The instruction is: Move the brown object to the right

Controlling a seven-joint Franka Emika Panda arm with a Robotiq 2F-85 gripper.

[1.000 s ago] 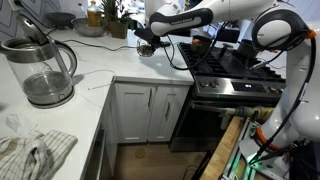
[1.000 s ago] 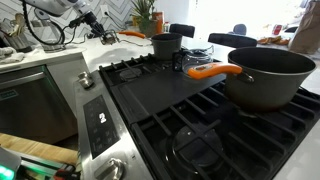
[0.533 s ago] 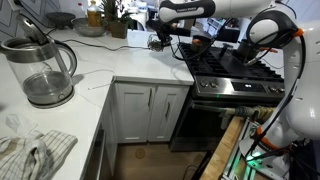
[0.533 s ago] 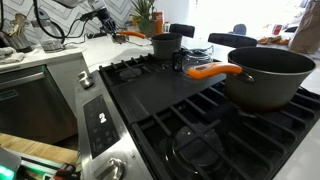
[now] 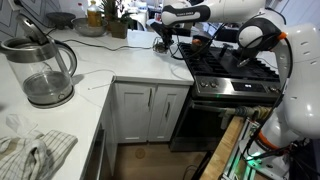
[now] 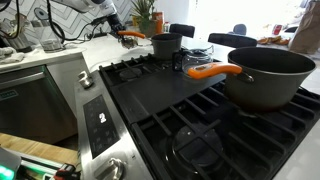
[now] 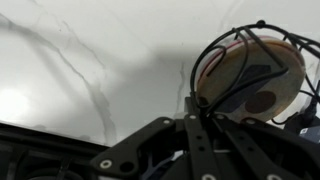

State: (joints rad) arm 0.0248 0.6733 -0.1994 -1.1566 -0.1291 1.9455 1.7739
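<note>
The brown object (image 7: pixel 250 68) is a small round dark wire basket. It fills the upper right of the wrist view, with white marble counter behind it. My gripper (image 7: pixel 196 108) is shut on one of its thin wire bars. In an exterior view my gripper (image 5: pixel 163 37) holds the basket (image 5: pixel 159 45) over the far right end of the white counter (image 5: pixel 110 70), close to the stove (image 5: pixel 235 70). In an exterior view the gripper (image 6: pixel 108 20) is at the upper left, and the basket is small but can be seen there.
A clear glass kettle (image 5: pixel 42 68) stands at the counter's left, with a striped cloth (image 5: pixel 35 152) in front of it. An amber bottle (image 5: pixel 94 13) and a plant (image 5: pixel 118 20) stand at the back. On the stove are a small pot (image 6: pixel 163 45) and a large orange-handled pot (image 6: pixel 270 75).
My gripper has moved to the right along the back of the counter toward the stove, with the brown basket in it.
</note>
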